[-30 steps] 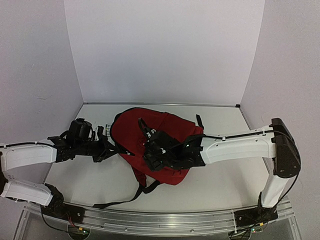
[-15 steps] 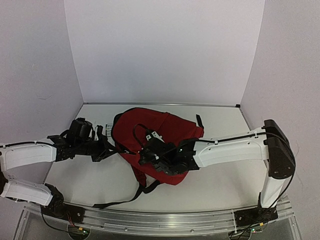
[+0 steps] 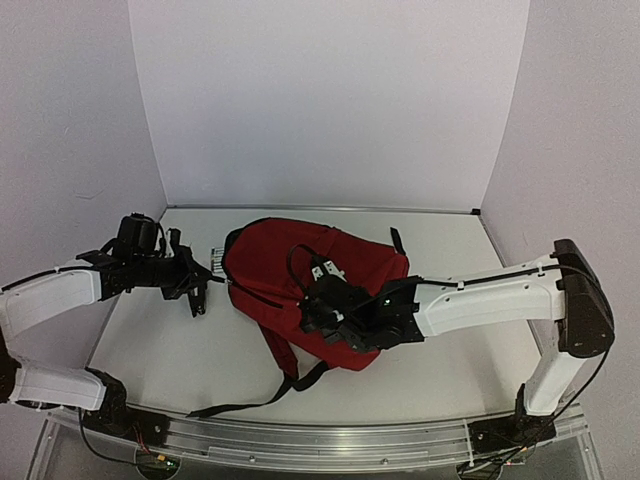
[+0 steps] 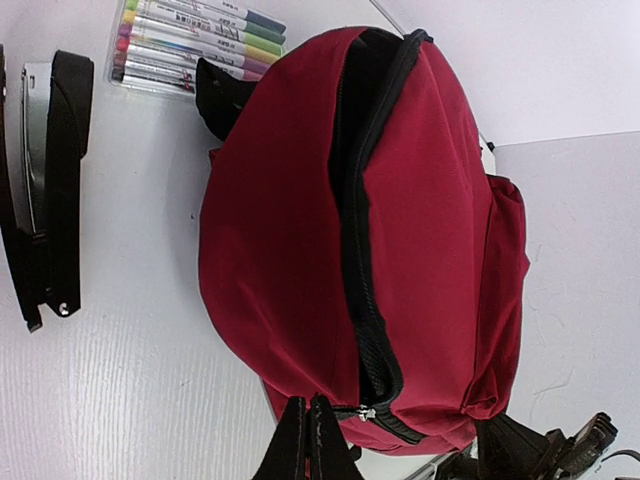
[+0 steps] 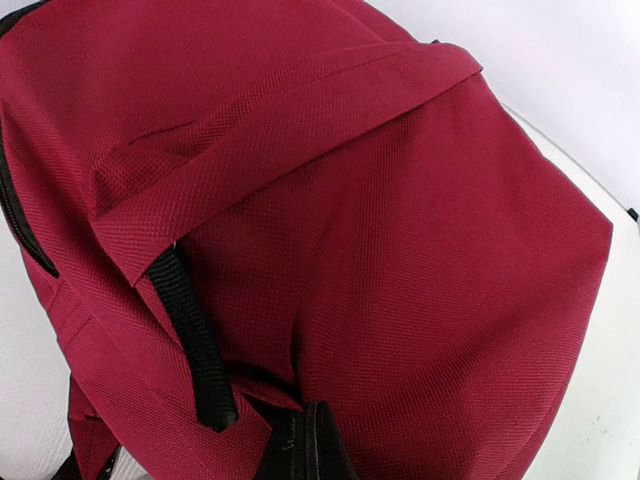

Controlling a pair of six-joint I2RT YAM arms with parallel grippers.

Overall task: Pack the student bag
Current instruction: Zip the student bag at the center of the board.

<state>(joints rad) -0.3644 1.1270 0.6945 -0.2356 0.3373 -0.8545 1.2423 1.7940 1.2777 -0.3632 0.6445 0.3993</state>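
left wrist view: left gripper [image 4: 308,430], right gripper [image 5: 306,445] both closed at student bag [image 4: 290,230], whether gripping it unclear.

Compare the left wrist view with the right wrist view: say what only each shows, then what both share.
Only the left wrist view shows the markers, the stapler and the shut left gripper. Only the right wrist view shows the shut right gripper and a fabric band across the bag. Both show the red bag on the white table.

The red student bag [image 3: 262,268] lies flat on the table [image 3: 450,250], black straps trailing.
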